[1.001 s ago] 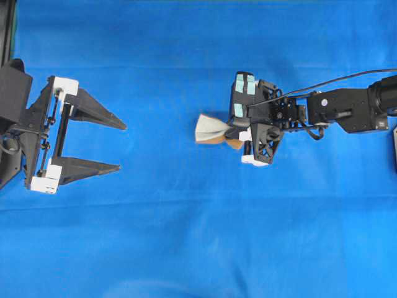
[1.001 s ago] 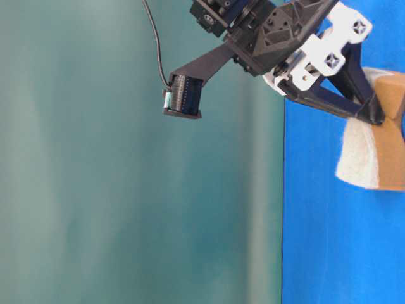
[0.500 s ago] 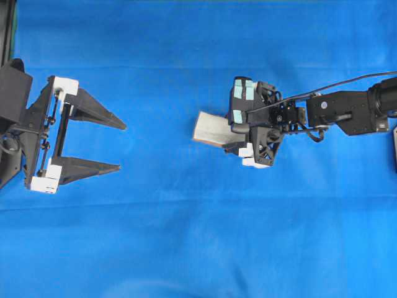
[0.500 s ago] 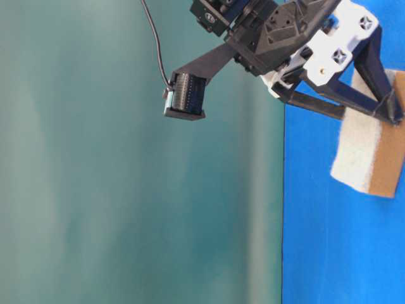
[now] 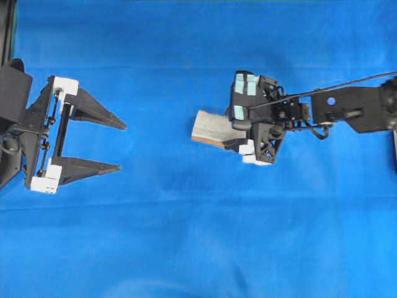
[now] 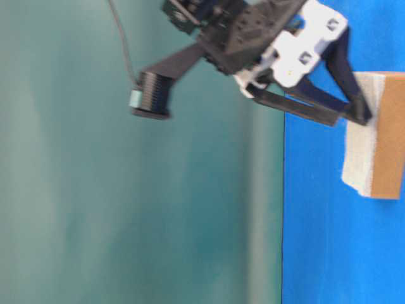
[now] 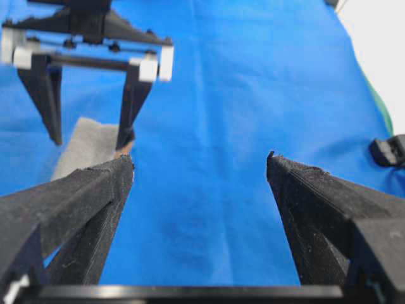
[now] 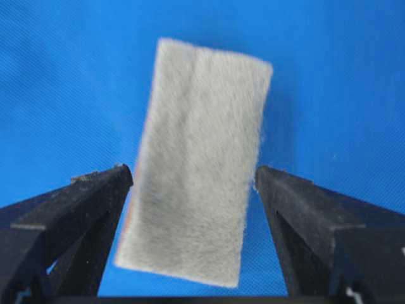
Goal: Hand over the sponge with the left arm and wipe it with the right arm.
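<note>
The sponge (image 5: 211,127) lies grey side up on the blue cloth, orange-brown layer underneath (image 6: 373,145). My right gripper (image 5: 232,133), with teal patches on its wrist, stands over the sponge's right end and is open. In the right wrist view the sponge (image 8: 196,164) sits between the spread fingers of the right gripper (image 8: 193,172), with a thin gap on each side. At table level one fingertip (image 6: 362,116) is at the sponge's top edge. My left gripper (image 5: 121,147) is open and empty at the far left, well apart from the sponge (image 7: 82,145).
Blue cloth (image 5: 186,236) covers the whole table. A black object (image 5: 395,149) sits at the right edge, also seen from the left wrist (image 7: 387,151). A green backdrop (image 6: 95,190) stands behind the table.
The right gripper went from shut on the pinched sponge to open. The sponge sprang back flat onto the cloth. The left arm has not moved.
</note>
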Robot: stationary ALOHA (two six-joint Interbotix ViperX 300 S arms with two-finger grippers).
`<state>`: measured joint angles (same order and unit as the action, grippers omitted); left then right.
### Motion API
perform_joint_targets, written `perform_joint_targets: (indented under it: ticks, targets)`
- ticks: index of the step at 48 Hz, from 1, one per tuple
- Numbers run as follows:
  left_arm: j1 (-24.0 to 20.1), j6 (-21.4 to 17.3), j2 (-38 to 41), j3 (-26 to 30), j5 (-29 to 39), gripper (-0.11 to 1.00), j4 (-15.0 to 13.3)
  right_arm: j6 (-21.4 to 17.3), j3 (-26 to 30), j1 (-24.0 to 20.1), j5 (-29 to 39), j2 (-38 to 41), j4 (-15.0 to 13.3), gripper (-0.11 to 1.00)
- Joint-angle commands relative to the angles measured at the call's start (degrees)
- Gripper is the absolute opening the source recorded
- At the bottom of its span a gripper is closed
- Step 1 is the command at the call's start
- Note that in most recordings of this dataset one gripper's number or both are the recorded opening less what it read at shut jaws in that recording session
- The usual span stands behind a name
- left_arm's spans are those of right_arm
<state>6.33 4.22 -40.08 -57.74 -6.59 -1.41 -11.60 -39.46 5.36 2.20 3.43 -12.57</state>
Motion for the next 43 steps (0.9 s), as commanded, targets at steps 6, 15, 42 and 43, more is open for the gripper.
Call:
perform_joint_targets:
  ticks: [6,15,42,43]
  targets:
    - [0.18,-0.09,-0.18,0.62,-0.44,0.83,0.09,0.18,1.05,-1.58,3.96,-7.91,-0.09,0.74]
    - [0.18,-1.14,-0.18,0.7,-0.26,0.83,0.18,0.18,0.97,-3.25,7.21,-14.59,-0.18,0.74]
    - [0.18,-1.23,-0.18,0.62,-0.35,0.83,0.09,-0.35,-1.41,-5.36,9.58,-25.66,-0.09,0.74]
    - [0.09,-1.23,-0.09,0.7,-0.35,0.83,0.09,-0.35,-1.41,-5.36,9.49,-25.58,-0.09,0.74]
